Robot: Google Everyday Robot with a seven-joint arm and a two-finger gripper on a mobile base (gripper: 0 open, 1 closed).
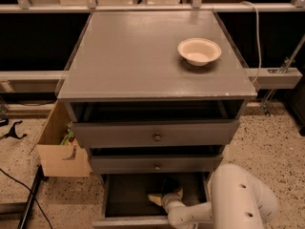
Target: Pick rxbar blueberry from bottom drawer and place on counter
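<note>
The bottom drawer (127,199) is pulled open below two shallower knobbed drawers, and its inside is dark. My gripper (164,194) is down inside it at the middle right, on the end of my white arm (238,199), which comes in from the lower right. The rxbar blueberry does not show: it is either hidden by the gripper or lost in the dark drawer. The grey counter (133,56) is the flat top of the cabinet above.
A pale bowl (199,50) stands at the counter's right rear. The top drawer (155,133) and middle drawer (155,163) are both slightly open. An open cardboard box (59,151) sits on the speckled floor to the cabinet's left. A rail and cable run behind.
</note>
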